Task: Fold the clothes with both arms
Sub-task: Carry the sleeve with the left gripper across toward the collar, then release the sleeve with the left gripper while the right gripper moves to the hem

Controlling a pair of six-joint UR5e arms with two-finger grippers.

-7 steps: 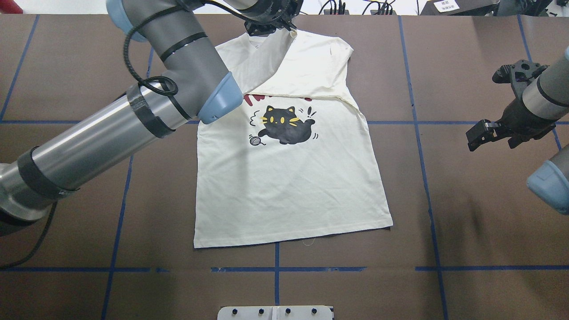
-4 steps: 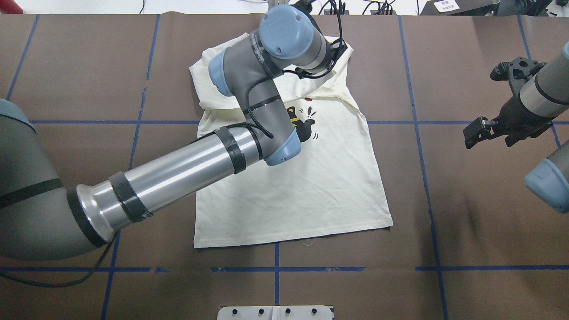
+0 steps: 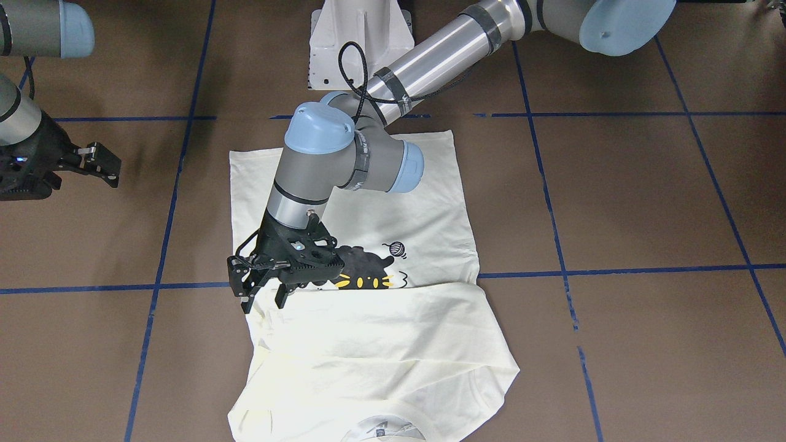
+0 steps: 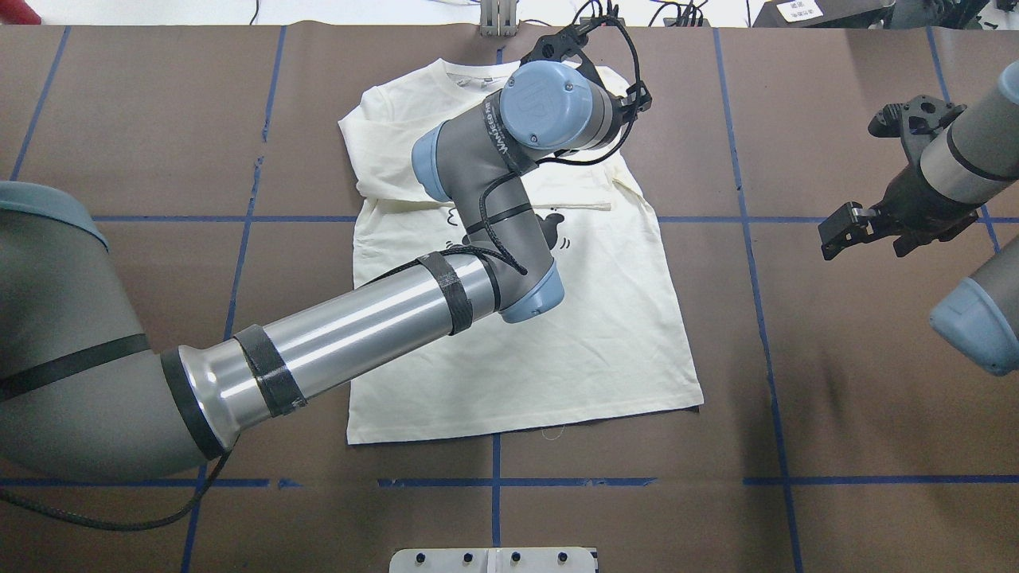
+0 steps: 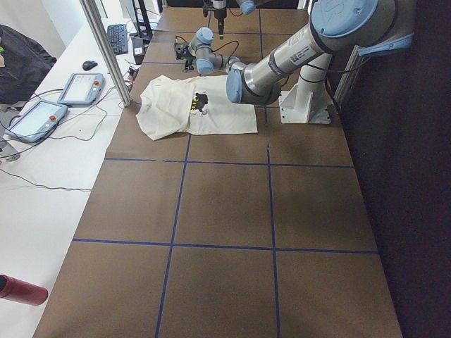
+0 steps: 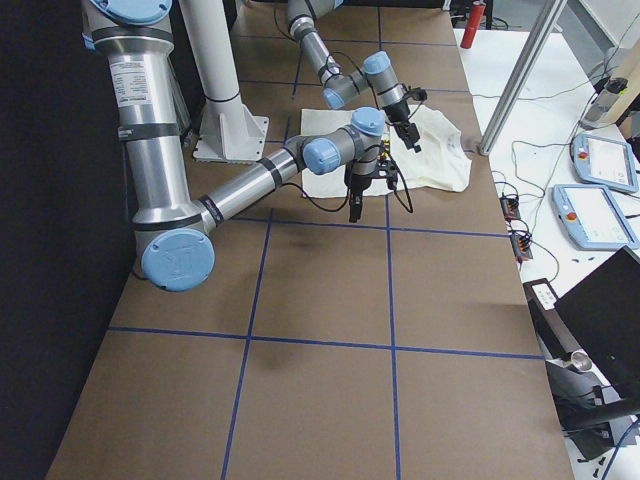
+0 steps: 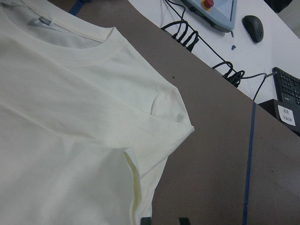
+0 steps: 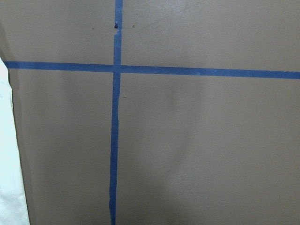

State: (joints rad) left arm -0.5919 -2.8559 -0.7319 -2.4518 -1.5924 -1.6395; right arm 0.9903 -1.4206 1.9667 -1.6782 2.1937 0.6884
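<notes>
Left claw (image 3: 264, 299), seemingly empty, above shirt (image 3: 381, 344)

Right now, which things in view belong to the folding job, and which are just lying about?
Job in hand:
cream shirt, partly folded
left gripper, open above the shirt
right gripper, open, off to the side

Lying about:
control pendant
computer mouse
keyboard
red cylinder
</notes>
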